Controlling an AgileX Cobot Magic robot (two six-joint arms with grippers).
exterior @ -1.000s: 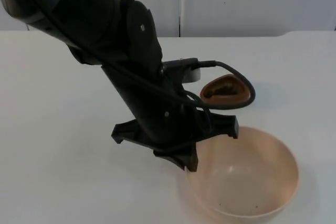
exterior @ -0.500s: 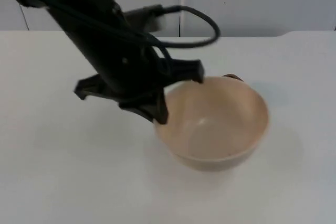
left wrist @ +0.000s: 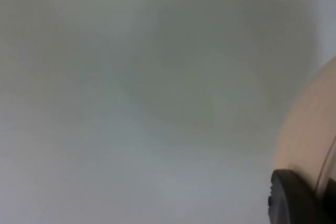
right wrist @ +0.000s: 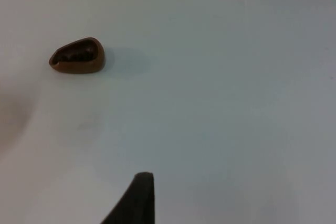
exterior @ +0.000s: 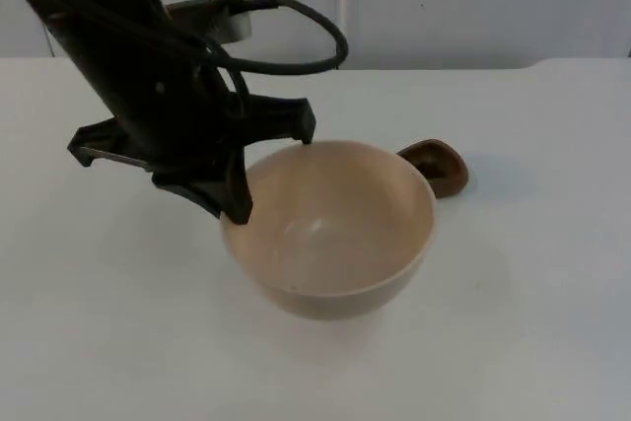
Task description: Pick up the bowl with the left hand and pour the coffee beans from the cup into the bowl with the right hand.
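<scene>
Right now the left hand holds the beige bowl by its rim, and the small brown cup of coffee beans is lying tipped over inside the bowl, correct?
Not quite. The top view shows the small brown cup of coffee beans on the white table behind the beige bowl, not inside; the left hand does grip its rim.

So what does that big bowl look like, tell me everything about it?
The bowl is round, deep and pale peach, smooth like plastic or glazed pottery. Inside it looks empty, apart from a tiny dark speck or two. It sits upright, open side up, and seems lifted above the white table, with a soft shadow under it. The left gripper clamps its rim, one finger at the rim and one outside. The brown cup of beans stands just behind it.
</scene>
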